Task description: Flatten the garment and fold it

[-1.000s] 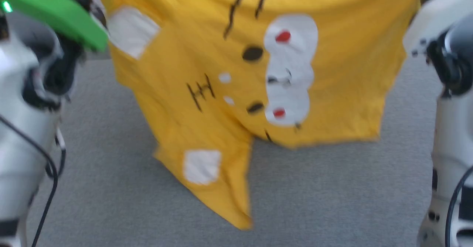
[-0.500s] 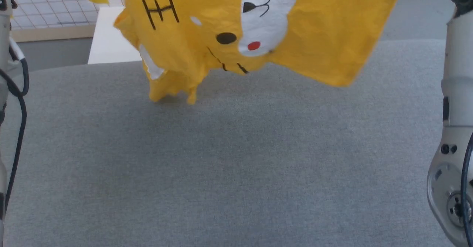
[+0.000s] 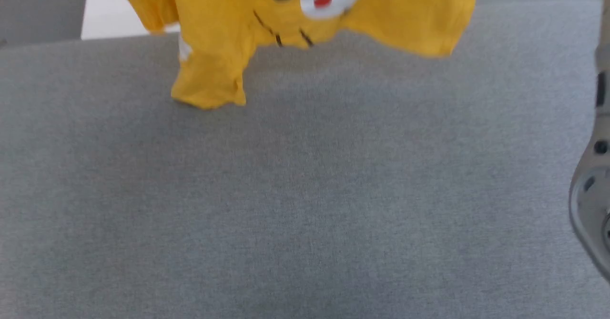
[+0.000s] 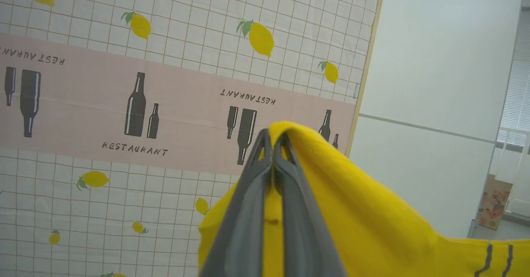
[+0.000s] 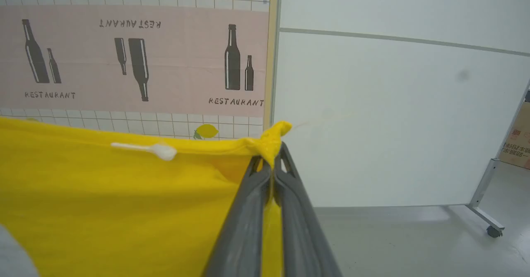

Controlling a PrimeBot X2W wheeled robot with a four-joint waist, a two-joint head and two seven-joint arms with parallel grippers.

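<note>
The mustard-yellow garment point(image 3: 391, 18) hangs in the air over the far edge of the grey table point(image 3: 305, 190), a printed face with a white patch and red dot on it. One yellow flap point(image 3: 209, 83) droops down onto the table. In the left wrist view my left gripper point(image 4: 273, 138) is shut on a top fold of the garment point(image 4: 372, 223). My right gripper point(image 5: 274, 152) is shut on a bunched corner of the garment point(image 5: 103, 202), which stretches away to that view's left. A pale part of my right arm point(image 3: 593, 200) stands at the head view's right edge.
Behind stands a screen point(image 4: 165, 82) printed with lemons, bottles and the word RESTAURANT, beside a plain white partition point(image 5: 393, 115) on castors. A cardboard box point(image 4: 495, 204) sits on the floor at the far right. A white surface point(image 3: 119, 16) lies beyond the table's far left.
The head view has tilted down, showing more table. The garment, spread wide and near a second ago, now hangs higher and farther off, with only its lower part in view.
</note>
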